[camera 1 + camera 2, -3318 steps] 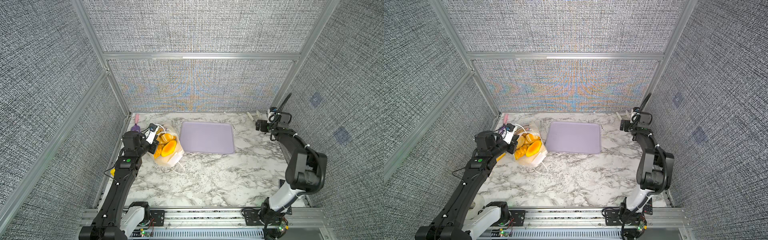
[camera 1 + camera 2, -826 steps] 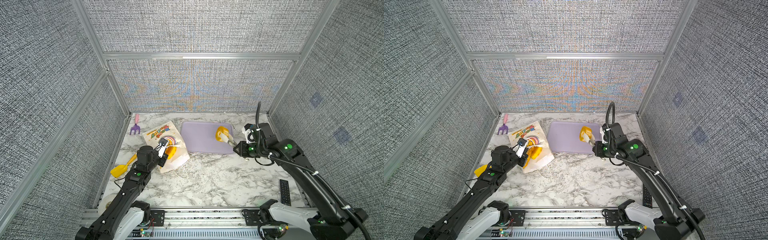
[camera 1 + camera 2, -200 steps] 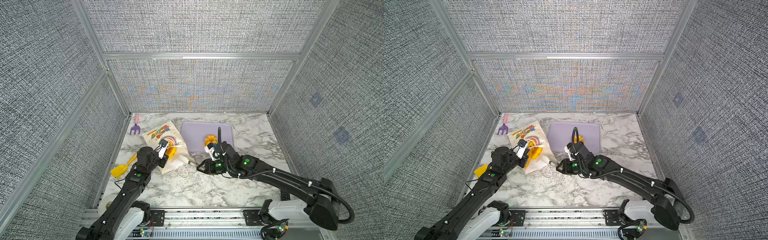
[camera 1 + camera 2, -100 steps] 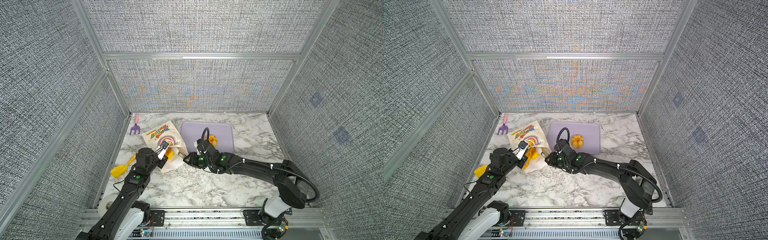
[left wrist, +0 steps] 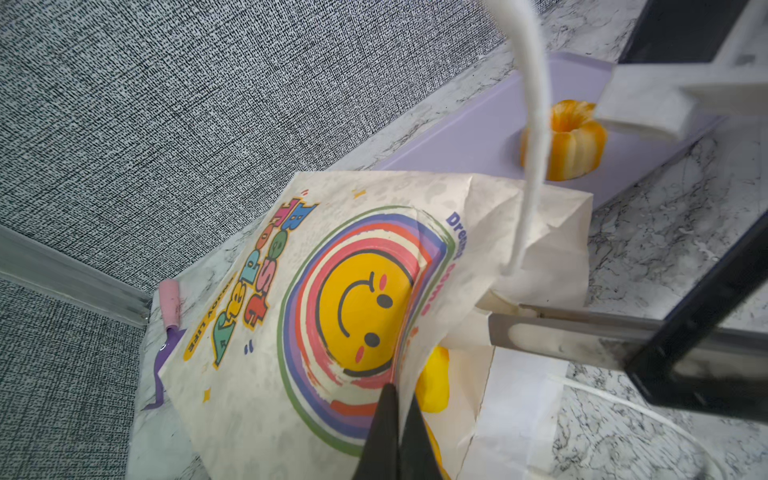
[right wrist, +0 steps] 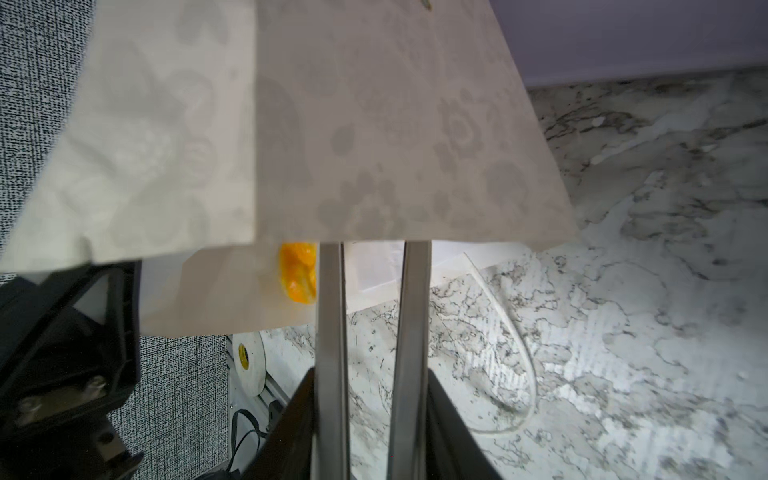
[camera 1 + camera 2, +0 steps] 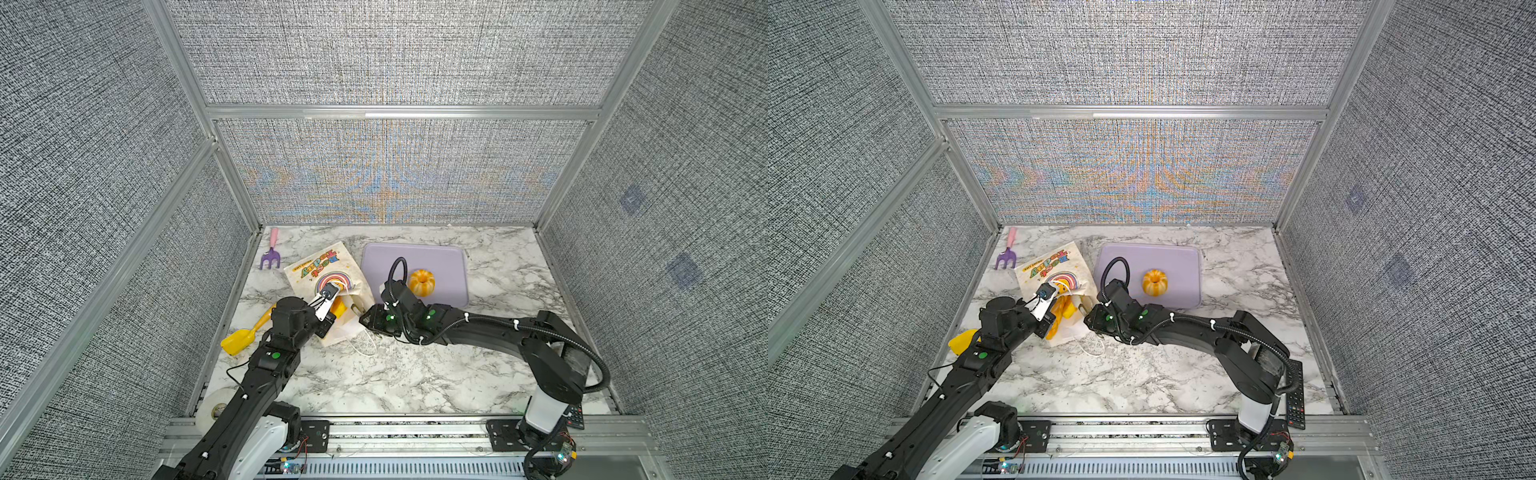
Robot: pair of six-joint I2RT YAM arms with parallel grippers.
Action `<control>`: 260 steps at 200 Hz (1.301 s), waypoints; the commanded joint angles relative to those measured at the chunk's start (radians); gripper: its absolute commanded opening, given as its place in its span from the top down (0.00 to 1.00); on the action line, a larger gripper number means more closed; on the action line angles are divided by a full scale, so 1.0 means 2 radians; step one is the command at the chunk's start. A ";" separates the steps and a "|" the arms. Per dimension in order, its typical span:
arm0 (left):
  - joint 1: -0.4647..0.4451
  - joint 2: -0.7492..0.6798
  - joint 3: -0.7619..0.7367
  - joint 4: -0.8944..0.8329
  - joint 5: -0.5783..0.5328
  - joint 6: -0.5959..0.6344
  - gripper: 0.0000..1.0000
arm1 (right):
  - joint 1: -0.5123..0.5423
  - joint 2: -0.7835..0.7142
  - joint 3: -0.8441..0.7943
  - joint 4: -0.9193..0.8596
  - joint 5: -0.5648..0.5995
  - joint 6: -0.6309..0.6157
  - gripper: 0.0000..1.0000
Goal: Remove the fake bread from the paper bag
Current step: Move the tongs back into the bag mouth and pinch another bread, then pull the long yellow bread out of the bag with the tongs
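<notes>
The paper bag point(image 7: 324, 270) point(image 7: 1050, 266) lies on its side on the marble, rainbow print up, mouth toward the front. My left gripper point(image 7: 336, 304) point(image 5: 397, 390) is shut on the upper edge of the bag's mouth and holds it lifted. Glossy yellow-orange fake bread point(image 7: 1065, 309) point(image 5: 434, 382) point(image 6: 297, 270) shows inside the mouth. My right gripper point(image 7: 359, 309) point(image 6: 372, 249) reaches in from the right. Its two metal fingers point(image 6: 330, 332) stand a gap apart, and the paper hides their tips. A fluted ring bun point(image 7: 422, 282) point(image 5: 577, 141) sits on the lilac tray point(image 7: 440, 257).
A yellow toy shovel point(image 7: 245, 336) lies left of the bag and a purple toy rake point(image 7: 270, 255) at the back left. A white cord handle point(image 7: 365, 345) loops on the marble before the bag. A tape roll point(image 7: 214, 409) and a remote point(image 7: 1295, 395) lie near the front corners.
My right gripper has moved a little further left at the bag's mouth and its fingers have gone in. The left gripper has kept its hold.
</notes>
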State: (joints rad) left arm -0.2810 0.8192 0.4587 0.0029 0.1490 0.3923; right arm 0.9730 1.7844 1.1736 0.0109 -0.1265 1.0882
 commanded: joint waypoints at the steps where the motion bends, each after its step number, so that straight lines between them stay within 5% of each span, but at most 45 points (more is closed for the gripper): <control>1: 0.000 -0.002 0.000 -0.001 0.003 0.009 1.00 | 0.001 0.008 0.008 0.016 -0.008 0.004 0.65; 63: -0.001 -0.003 -0.002 -0.002 0.004 0.010 1.00 | 0.001 0.014 0.022 -0.002 -0.010 -0.004 0.64; 106: -0.001 -0.003 -0.005 -0.001 0.008 0.009 1.00 | 0.005 0.025 0.054 -0.043 -0.013 -0.029 0.93; 155: -0.001 0.001 -0.006 0.003 0.013 0.005 1.00 | 0.016 0.000 0.086 -0.149 -0.020 -0.120 1.00; 260: -0.001 0.005 -0.003 0.010 -0.011 -0.025 1.00 | 0.033 -0.252 -0.067 -0.260 0.007 -0.136 1.00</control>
State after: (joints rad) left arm -0.2829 0.8307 0.4469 0.0032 0.1478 0.3748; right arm 1.0344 1.3933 1.0706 -0.4385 -0.1612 0.8146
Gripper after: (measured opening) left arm 0.057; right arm 0.232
